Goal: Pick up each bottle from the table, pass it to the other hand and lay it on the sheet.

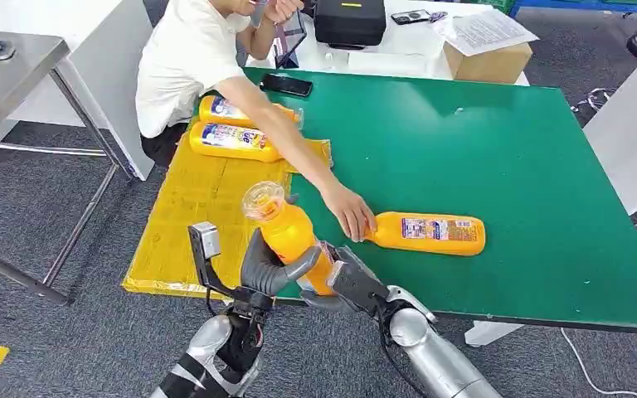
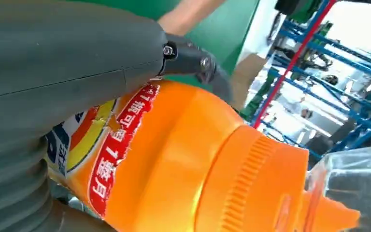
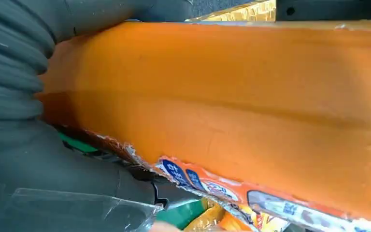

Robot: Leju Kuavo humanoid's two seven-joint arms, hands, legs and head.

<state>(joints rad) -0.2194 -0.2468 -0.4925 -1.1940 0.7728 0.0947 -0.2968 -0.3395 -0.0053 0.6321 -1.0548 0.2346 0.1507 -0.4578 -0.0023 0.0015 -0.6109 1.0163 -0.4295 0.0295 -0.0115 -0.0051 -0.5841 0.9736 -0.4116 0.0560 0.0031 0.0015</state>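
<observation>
An orange bottle (image 1: 290,232) with a clear cap stands tilted over the front left corner of the green table (image 1: 481,149). My left hand (image 1: 269,267) grips its body from the left, thumb across the label. My right hand (image 1: 352,286) holds its lower end from the right. Up close, the bottle (image 2: 183,159) lies under my left hand (image 2: 53,63), and its orange side (image 3: 232,96) sits against my right hand (image 3: 24,72). A second orange bottle (image 1: 435,233) lies on the table. Two more bottles (image 1: 236,112) (image 1: 232,138) lie on the yellow sheet (image 1: 191,207).
A person in a white shirt leans over the table's left side, one hand (image 1: 350,214) on the cap end of the lying bottle. A black phone (image 1: 286,84), a cardboard box (image 1: 489,58) and a black case (image 1: 348,21) sit at the far edge. A metal table (image 1: 8,66) stands at left.
</observation>
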